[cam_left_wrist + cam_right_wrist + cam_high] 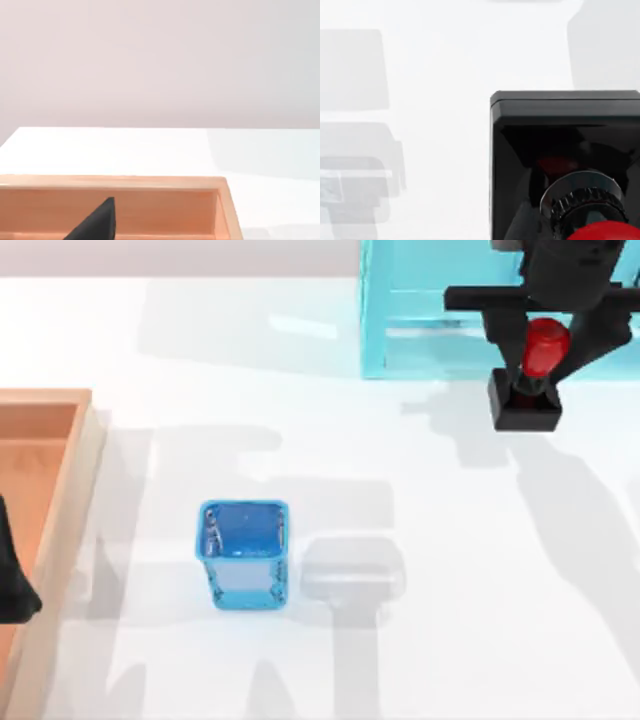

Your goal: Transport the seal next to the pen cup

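The seal (526, 390), a black square base under a glossy red knob, is at the table's far right, just in front of the shelf frame. My right gripper (545, 345) is shut on the red knob, one finger on each side. The right wrist view looks down on the seal (565, 145), with its black base and the red knob at the lower edge. The pen cup (243, 552), a translucent blue square cup, stands upright left of the table's middle, far from the seal. My left gripper (12, 585) is parked at the left edge over the wooden tray.
A large light-blue shelf frame (420, 310) stands at the back right, behind the seal. A wooden tray (45, 490) lies along the left edge, and its rim (150, 182) appears in the left wrist view. White tabletop lies between the cup and the seal.
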You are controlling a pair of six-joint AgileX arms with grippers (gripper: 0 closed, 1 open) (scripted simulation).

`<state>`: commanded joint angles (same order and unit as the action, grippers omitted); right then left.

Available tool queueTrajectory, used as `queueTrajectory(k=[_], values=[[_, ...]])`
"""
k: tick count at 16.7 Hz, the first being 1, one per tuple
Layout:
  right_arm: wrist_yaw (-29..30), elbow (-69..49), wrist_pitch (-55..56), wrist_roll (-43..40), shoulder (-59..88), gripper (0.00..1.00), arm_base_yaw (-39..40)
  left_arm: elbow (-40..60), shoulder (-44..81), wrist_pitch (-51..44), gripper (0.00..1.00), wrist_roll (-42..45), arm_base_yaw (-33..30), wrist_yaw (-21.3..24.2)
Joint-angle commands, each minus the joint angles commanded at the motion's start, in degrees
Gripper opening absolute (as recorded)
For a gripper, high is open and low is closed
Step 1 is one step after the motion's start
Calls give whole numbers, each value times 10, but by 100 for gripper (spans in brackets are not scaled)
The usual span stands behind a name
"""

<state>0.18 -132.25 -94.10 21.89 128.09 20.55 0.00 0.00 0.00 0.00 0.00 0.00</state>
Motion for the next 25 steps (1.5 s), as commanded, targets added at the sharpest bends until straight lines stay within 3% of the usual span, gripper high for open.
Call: queueTrajectory(k=[7,18,25], values=[[-1,-7,-5,13,0,0,12,0,0,0,100,0,0,0],[1,75,90,208,19,0,210,0,0,0,100,0,0,0],[1,83,100,226,17,0,225,0,0,0,100,0,0,0]])
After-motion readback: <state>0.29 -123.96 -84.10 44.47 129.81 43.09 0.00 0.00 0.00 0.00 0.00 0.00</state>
